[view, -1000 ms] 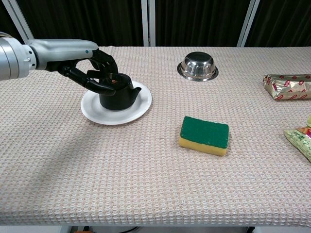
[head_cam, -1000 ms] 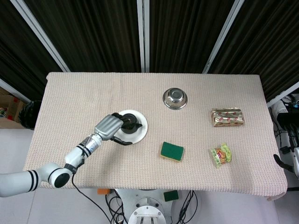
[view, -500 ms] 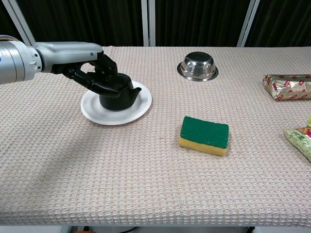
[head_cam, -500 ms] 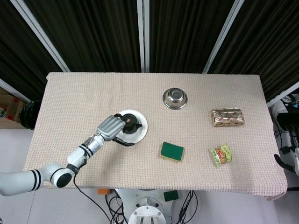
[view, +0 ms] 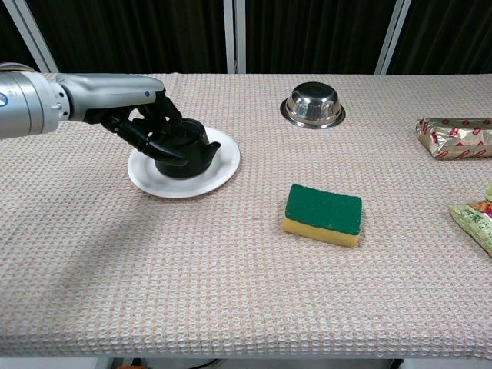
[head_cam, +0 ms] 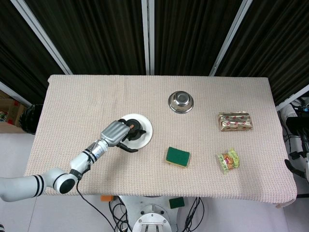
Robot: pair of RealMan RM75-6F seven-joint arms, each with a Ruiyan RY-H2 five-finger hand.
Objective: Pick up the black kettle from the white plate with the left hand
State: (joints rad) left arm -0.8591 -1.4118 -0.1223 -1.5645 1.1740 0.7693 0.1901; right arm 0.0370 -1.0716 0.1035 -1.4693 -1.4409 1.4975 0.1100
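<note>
I see the left hand (view: 150, 127) around the black kettle (view: 184, 150), its near finger standing clear of the kettle's near side. The kettle sits on the white plate (view: 211, 173), spout pointing toward the robot's right. The base still rests on the plate. The right hand appears at the right edge of the head view.

Surroundings on the tabletop (view: 231, 292):
- A green-topped sponge (view: 324, 214) with a yellow underside lies in front of and to the right of the plate, well apart from it.
- A round steel bowl (view: 312, 104) stands behind the sponge, near the far edge.
- A gold foil packet (head_cam: 235, 121) lies toward the right side.
- A green and yellow snack bag (head_cam: 228, 160) lies nearer than the packet.

Nothing stands between the hand and the kettle. The tabletop is covered in a beige waffle-weave cloth. The plate is smooth, round and shallow; the kettle is squat and glossy.
</note>
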